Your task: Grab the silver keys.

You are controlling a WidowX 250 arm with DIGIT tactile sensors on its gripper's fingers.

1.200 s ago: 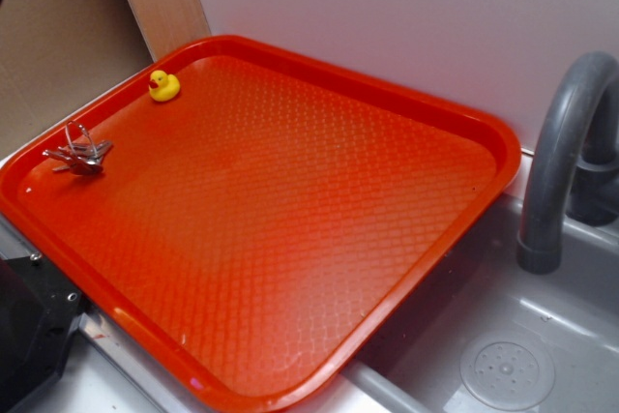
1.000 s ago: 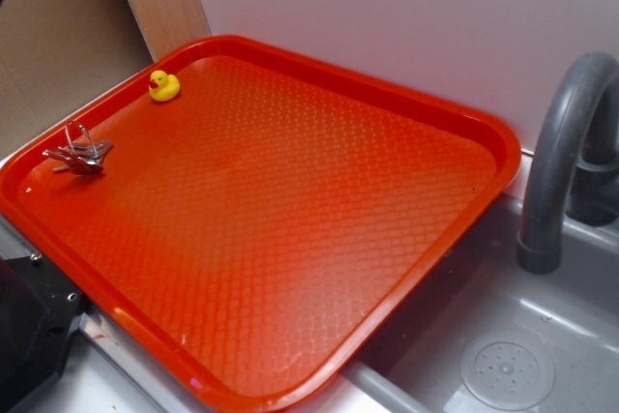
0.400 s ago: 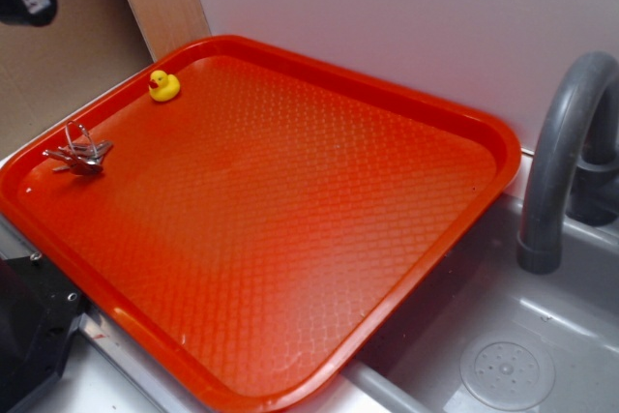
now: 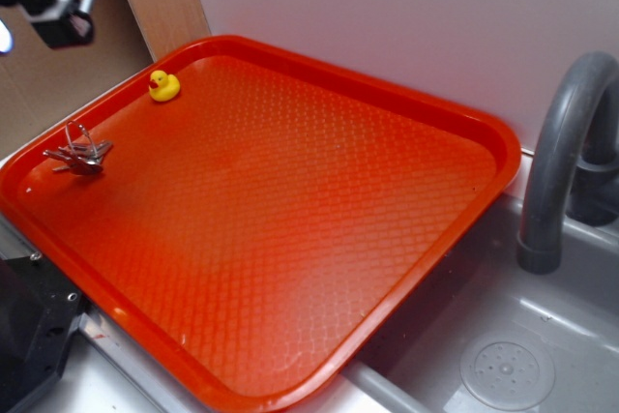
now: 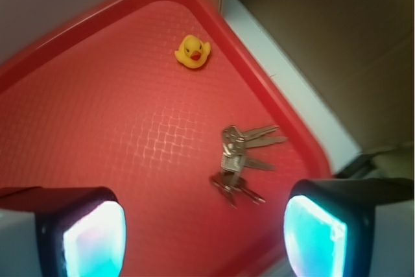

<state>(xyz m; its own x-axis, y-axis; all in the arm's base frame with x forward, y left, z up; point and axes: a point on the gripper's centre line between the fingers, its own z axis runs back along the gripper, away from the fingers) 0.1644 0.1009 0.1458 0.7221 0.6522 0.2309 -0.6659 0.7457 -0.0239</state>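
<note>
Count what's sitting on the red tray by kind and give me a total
Bunch of silver keys: 1
Yellow rubber duck: 1
Total on the red tray: 2

The gripper hangs open above the tray and touches neither.

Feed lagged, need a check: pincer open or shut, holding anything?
Pincer: open, holding nothing; the keys lie on the tray below it.
</note>
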